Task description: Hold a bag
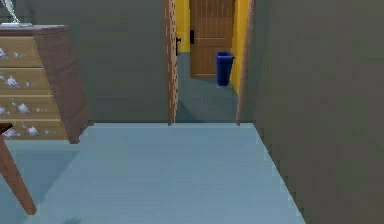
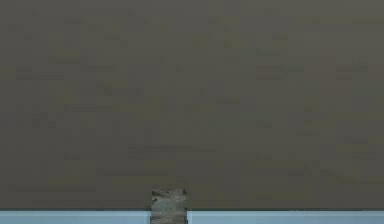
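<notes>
Gripper state cannot be told from these pictures, neither how the fingers stand nor anything else about them. In the arm side view a small pale, mottled shape rises from the bottom edge in front of a plain dark wall. It is too small to say what it is.

In the forward view the doorway is the landmark. Beyond it, in the farther room, a blue container stands on the floor in front of the lower right part of a closed wooden door and close to that room's yellow wall on the right. The blue container stands upright with its long axis vertical. It is wider at the top and narrower at the base, and its mouth faces up. Its inside cannot be seen, and whether it is a bag or a bin cannot be told at this size.

An open door leaf with a dark handle stands edge-on at the doorway's left side. Well to the left of the doorway, on the near side, is a wooden dresser. Its drawers are pushed in, so their contents are hidden, and the picture's edge cuts off its left part. A pale object on top of it is also cut off and cannot be identified. Nearer than the dresser, a slanting brown leg enters from the left edge, and the furniture it belongs to is out of the picture. Blue-grey floor runs from here up to the doorway.
</notes>
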